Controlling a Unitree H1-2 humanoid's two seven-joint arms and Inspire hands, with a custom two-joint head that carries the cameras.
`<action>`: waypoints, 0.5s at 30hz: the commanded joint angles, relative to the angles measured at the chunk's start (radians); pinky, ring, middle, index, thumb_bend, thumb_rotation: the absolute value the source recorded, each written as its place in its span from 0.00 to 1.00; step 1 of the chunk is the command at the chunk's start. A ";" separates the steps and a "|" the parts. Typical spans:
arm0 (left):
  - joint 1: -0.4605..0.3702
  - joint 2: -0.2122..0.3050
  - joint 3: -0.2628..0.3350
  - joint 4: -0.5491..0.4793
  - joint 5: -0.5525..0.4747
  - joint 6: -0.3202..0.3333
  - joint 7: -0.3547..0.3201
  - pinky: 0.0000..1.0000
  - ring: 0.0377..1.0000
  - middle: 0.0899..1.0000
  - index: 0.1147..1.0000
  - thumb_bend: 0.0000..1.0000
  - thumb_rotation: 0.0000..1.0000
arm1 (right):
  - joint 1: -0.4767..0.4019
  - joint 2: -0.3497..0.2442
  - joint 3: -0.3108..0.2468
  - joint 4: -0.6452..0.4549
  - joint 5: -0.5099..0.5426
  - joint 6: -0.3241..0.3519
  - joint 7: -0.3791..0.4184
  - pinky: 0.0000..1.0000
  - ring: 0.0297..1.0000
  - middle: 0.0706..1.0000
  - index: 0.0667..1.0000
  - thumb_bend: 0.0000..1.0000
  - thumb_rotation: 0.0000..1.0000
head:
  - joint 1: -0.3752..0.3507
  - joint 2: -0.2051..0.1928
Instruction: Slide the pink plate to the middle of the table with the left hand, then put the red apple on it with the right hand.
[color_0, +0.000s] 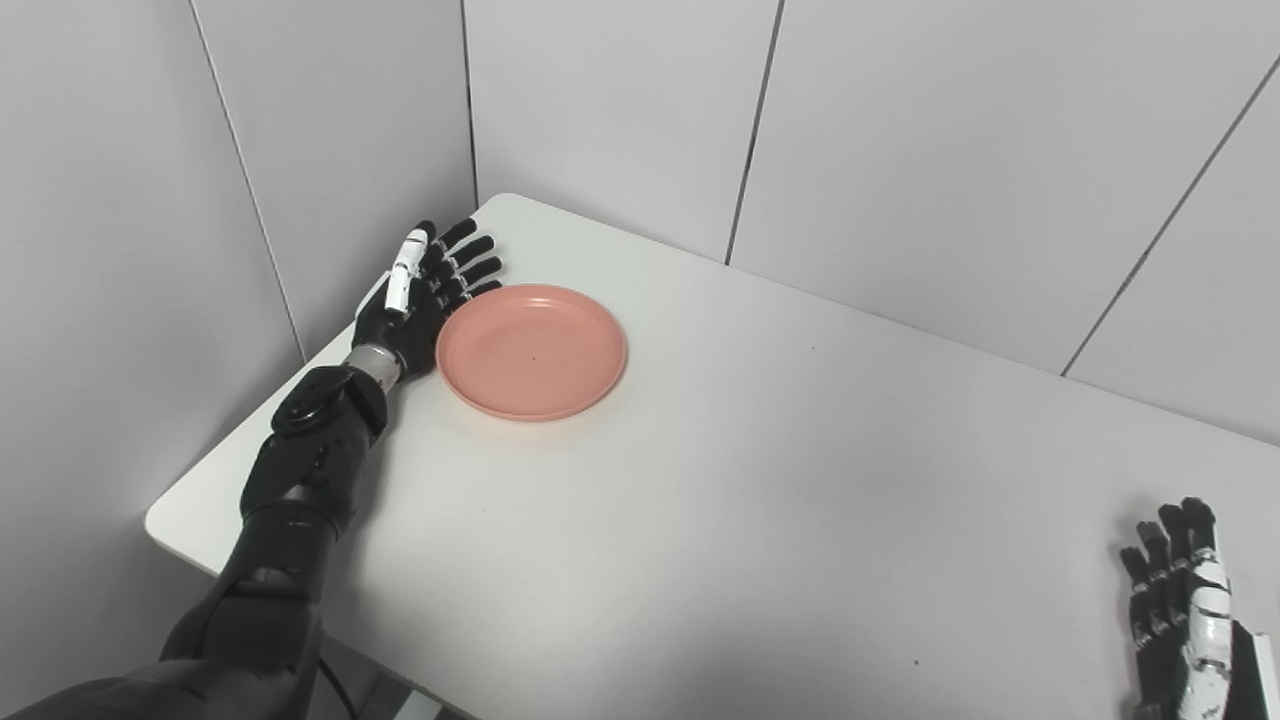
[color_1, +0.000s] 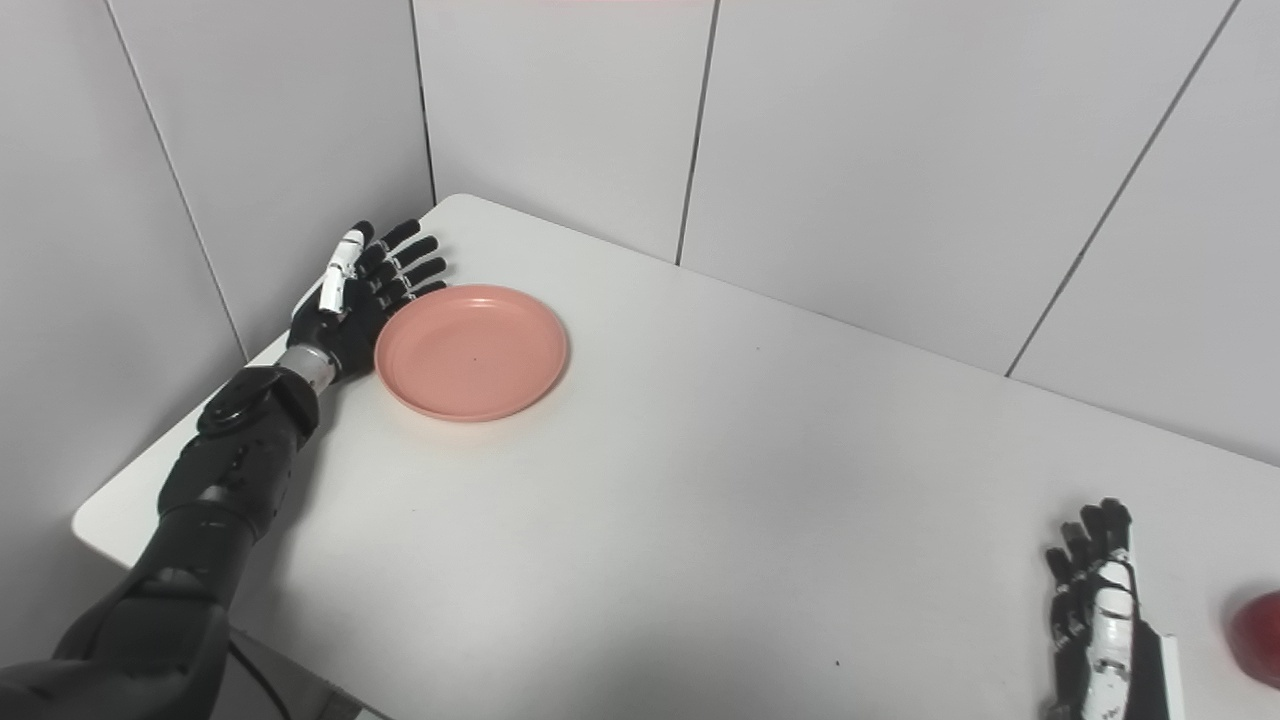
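Pink plate (color_0: 531, 351) holds nothing, sits far-left on the white table (color_0: 760, 480) near the back corner. Left hand (color_0: 425, 290) flat beside the plate's left rim, fingers (color_1: 405, 262) straight and slightly spread, pointing toward the back wall, palm edge against the rim, gripping nothing. Right hand (color_1: 1100, 610) low at near right, fingers extended upward and apart, empty. Apple (color_1: 1262, 635) only partly seen at right edge, just right of right hand, not touching
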 joint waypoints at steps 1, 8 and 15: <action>-0.003 -0.011 -0.010 -0.016 0.003 0.027 0.002 0.84 0.84 0.85 0.84 0.40 1.00 | 0.061 0.013 -0.001 0.060 0.006 -0.007 0.004 1.00 1.00 1.00 1.00 0.15 1.00 | 0.000 0.002; 0.004 -0.019 -0.015 -0.038 0.011 0.026 0.003 0.83 0.84 0.85 0.83 0.40 1.00 | 0.060 0.013 -0.002 0.067 0.013 -0.013 0.011 1.00 1.00 1.00 1.00 0.16 1.00 | -0.002 0.002; 0.009 -0.042 -0.007 -0.088 0.003 0.072 0.038 0.82 0.83 0.83 0.82 0.39 1.00 | 0.060 0.013 0.000 0.069 0.005 -0.016 0.007 1.00 1.00 1.00 1.00 0.17 1.00 | -0.004 0.002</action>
